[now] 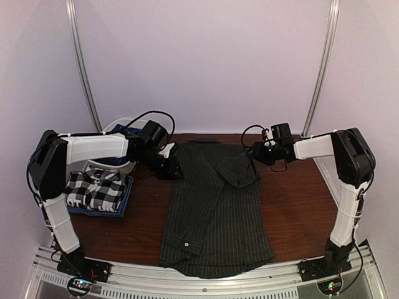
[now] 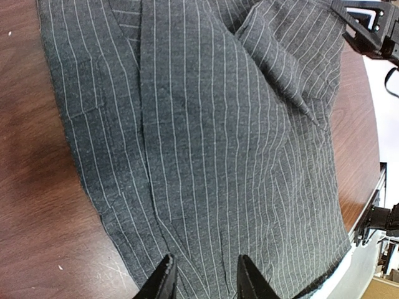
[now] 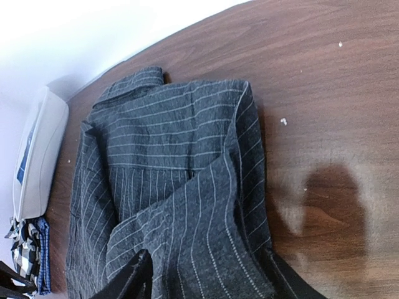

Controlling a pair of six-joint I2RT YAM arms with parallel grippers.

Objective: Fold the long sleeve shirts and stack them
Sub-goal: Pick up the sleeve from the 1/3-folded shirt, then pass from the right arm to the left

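Spread lengthwise down the middle of the dark brown wooden table (image 1: pixel 299 205): dark charcoal collared shirt with thin pale pinstripes (image 1: pixel 212 212), collar toward the far wall, hem reaching the near edge just beside the metal rail (image 1: pixel 206 283). Both long sides folded inward, giving two fairly straight edges. One cuff lying low on the left half, and a loose flap of sleeve lying on the upper right chest.

At the shirt's upper left edge: left gripper (image 2: pixel 206 274), released, fingers a little apart and hovering above the striped cloth, nothing visibly gathered in the gap.

At the upper right corner, over the sleeve flap: right gripper (image 3: pixel 209 280), released, fingers wide apart and straddling the fold's edge, not clamped on it.

On the table's left side, well apart from the striped shirt: black-and-white checked shirt (image 1: pixel 93 187), folded, stacked on a finely checked blue shirt (image 1: pixel 103 212), also folded, its edge showing beneath. Beyond that stack, a white tub (image 3: pixel 37 149).

Open room: a broad stretch of bare wood right of the shirt out to the table's right edge, and a narrower bare strip between shirt and stack.
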